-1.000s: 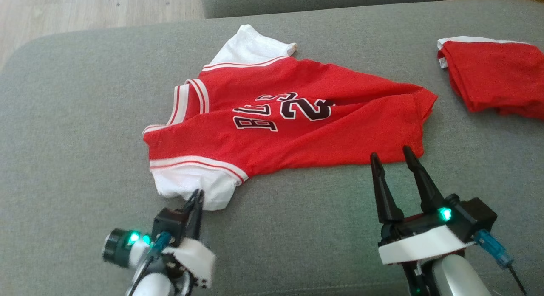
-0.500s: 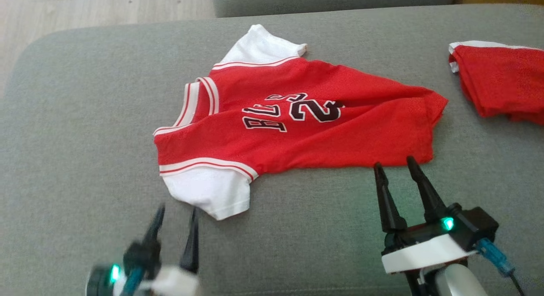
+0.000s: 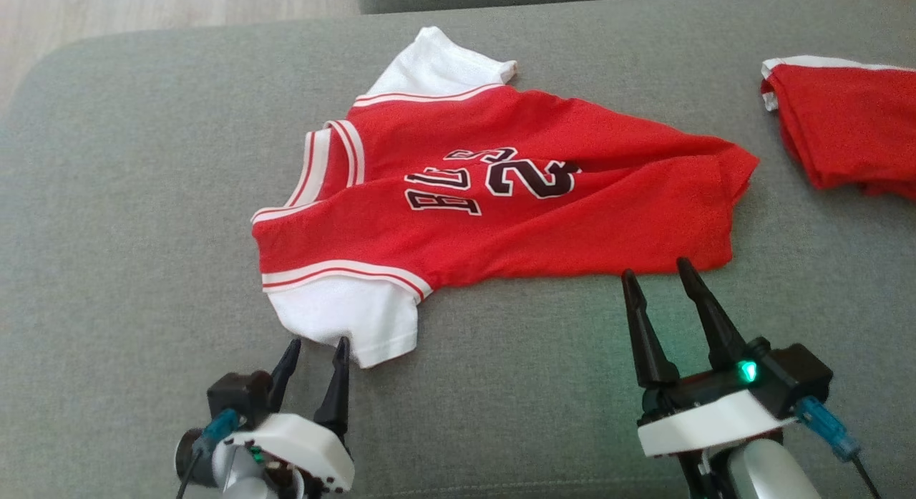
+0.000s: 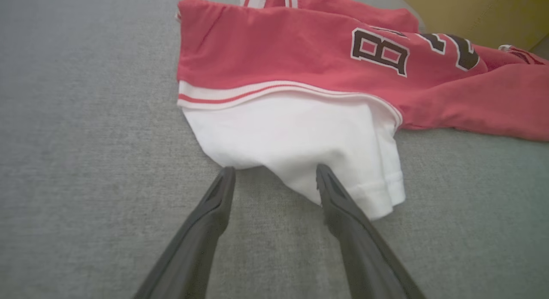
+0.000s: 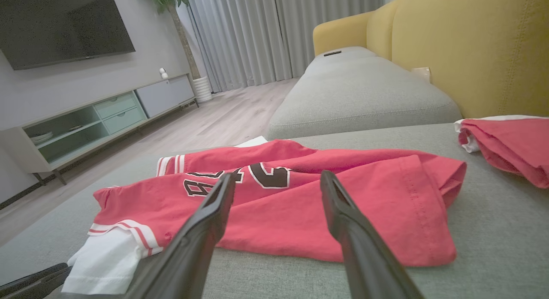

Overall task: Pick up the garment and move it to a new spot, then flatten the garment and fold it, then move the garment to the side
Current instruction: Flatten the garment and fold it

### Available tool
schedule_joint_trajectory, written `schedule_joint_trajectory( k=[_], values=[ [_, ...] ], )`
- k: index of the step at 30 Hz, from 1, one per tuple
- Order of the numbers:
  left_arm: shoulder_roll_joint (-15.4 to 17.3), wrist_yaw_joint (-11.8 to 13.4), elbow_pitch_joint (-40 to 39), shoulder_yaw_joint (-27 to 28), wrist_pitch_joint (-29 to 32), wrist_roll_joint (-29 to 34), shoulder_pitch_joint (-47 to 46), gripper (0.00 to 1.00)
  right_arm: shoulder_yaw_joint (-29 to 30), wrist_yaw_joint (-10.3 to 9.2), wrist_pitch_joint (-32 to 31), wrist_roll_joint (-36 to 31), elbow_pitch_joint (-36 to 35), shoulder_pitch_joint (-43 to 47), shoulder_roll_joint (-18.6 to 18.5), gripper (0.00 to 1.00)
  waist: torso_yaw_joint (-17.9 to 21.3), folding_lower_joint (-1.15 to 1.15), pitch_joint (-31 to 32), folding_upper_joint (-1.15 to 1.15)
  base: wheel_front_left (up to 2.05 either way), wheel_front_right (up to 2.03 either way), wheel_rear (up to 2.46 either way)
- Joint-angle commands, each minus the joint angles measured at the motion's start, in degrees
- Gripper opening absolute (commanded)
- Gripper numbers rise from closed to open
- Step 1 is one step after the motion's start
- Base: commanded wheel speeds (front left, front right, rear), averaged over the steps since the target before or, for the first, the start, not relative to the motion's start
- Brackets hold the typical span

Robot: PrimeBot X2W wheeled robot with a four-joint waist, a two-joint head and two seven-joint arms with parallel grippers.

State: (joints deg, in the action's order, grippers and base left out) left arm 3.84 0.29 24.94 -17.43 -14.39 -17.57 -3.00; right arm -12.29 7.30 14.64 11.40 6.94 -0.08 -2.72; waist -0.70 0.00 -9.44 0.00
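Well, the red jersey (image 3: 501, 205) lies spread on the grey sofa seat (image 3: 143, 198), collar to the left, with creases running across it. Its near white sleeve (image 3: 351, 320) sits right at the tips of the left hand (image 3: 318, 347), whose fingers stand apart, gripping nothing, angled low along the cushion. The right hand (image 3: 655, 268), fingers apart too, points at the hem, tips close by its edge. Another red garment (image 3: 844, 134) lies off to the right.

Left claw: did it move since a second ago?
Yes. The left claw let go of the white sleeve, opened, and shifted slightly left along the sleeve's near edge.
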Motion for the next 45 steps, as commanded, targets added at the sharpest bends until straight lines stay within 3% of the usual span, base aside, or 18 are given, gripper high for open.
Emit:
schedule_joint_trajectory(
  k=[1, 8, 9, 10, 11, 16, 20, 27, 34, 45],
  values=[
    [-0.17, -0.13, -0.16, 1.84, -0.61, -0.86, -2.34, 1.0, -1.25, 0.19, 0.36, -0.54, -1.62, -2.32, -0.16, 1.0, 0.59, 0.0, -0.5, 0.0, 0.0, 0.0, 0.0],
    [-0.59, -0.1, 7.55, -0.05, -0.6, -0.64, -5.46, 0.99, -1.08, 0.19, 0.36, -0.63, -1.74, -2.73, -0.16, 1.0, 1.76, 0.0, -1.01, 0.0, 0.0, 0.0, 0.0],
    [-0.61, -0.27, 8.17, -0.42, -0.6, -0.56, -5.67, 0.71, -1.02, 0.19, 0.36, -0.65, -1.74, -2.7, -0.16, 1.0, 1.84, 0.0, -0.94, 0.0, 0.0, 0.0, 0.0],
    [-0.61, -0.29, 8.61, -0.71, -0.59, -0.45, -5.74, 0.29, -0.96, 0.19, 0.36, -0.69, -1.7, -2.65, -0.16, 1.0, 1.9, 0.0, -0.85, 0.0, 0.0, 0.0, 0.0],
    [-0.62, -0.28, 8.81, -0.9, -0.55, -0.47, -5.68, 0.0, -0.87, 0.19, 0.36, -0.74, -1.66, -2.6, -0.16, 1.0, 1.93, 0.0, -0.75, 0.0, 0.0, 0.0, 0.0],
    [-0.5, -0.39, 6.37, -0.7, -0.56, -1.11, -4.52, 0.0, 0.31, 0.19, 0.36, -0.91, -1.42, -2.11, -0.16, 1.0, 1.59, 0.0, -0.28, 0.0, 0.0, 0.0, 0.0],
    [0.67, 0.03, -0.22, 0.24, -0.58, -1.56, -2.02, 0.0, 2.7, 0.19, 0.36, -0.77, 0.39, -1.34, -0.16, 1.0, 0.53, 0.0, 0.66, 0.0, 0.0, 0.0, 0.0],
    [3.63, -0.01, -13.58, 2.61, 2.16, -4.08, 0.74, 0.0, 9.92, 0.19, 0.25, -3.71, 10.15, -4.07, -0.16, 1.0, -1.44, 0.0, 1.35, 0.0, 0.0, 0.0, 0.0],
    [5.47, 0.54, -20.88, 4.02, 5.42, -5.42, 0.46, 0.0, 16.69, 0.19, -7.08, -9.32, 19.42, -11.91, -0.16, 1.0, -2.22, 0.0, 0.11, 0.0, 0.0, 0.0, 0.0],
    [6.1, 0.69, -22.19, 3.71, 5.61, -5.38, -0.83, 0.0, 17.63, 0.19, -15.63, -10.31, 25.52, -16.32, -0.16, 1.0, -3.25, 0.0, -0.91, 0.0, 0.0, 0.0, 0.0]
  ],
)
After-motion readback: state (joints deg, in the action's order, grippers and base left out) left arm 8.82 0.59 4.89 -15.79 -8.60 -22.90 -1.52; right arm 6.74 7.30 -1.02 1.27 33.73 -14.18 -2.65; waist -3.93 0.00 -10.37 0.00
